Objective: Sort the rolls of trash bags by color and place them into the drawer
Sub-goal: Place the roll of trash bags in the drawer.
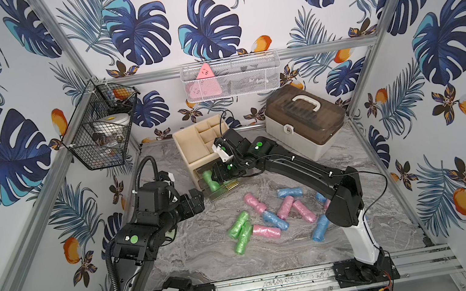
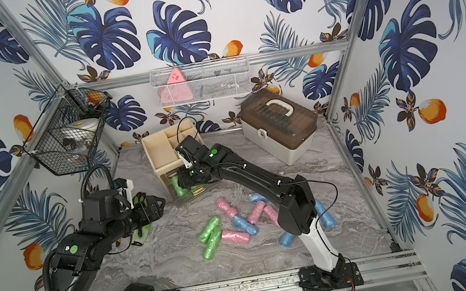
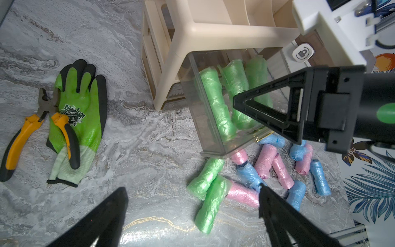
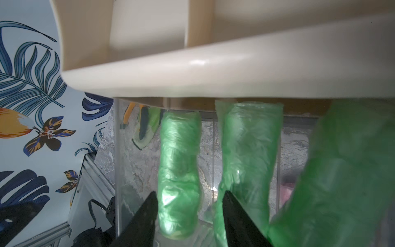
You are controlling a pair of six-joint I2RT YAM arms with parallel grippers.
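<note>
The right arm (image 1: pixel 293 168) is reaching from its base at the worktop's near edge, stretching low and diagonally toward the far left. Its wrist is bending down over the clear drawer (image 1: pixel 217 192), which is standing pulled out of a beige organizer (image 1: pixel 194 149) near the far edge.

In the right wrist view, the right gripper (image 4: pixel 190 193) is pointing into the drawer with its fingers (image 4: pixel 147 216) spread, one on each side of a green roll (image 4: pixel 179 162). One finger is lying along the roll's side, and a narrow gap is showing between the roll and the opposite finger. That roll is lying flat on the drawer floor, parallel to two more green rolls (image 3: pixel 237 96) beside it.

The left arm (image 1: pixel 132 243) is hanging bent over the worktop's left side. The left gripper (image 1: pixel 198 201) is hovering just beside the drawer's front, fingers wide apart and holding nothing.

The other rolls (image 1: pixel 270 220), green, pink and blue, are lying in a loose pile in the middle of the grey marble worktop (image 1: pixel 212 261), some touching or crossing. In the left wrist view, a green work glove (image 3: pixel 79 119) is lying near the left edge with orange-handled pliers (image 3: pixel 38 128) resting partly on it.
</note>
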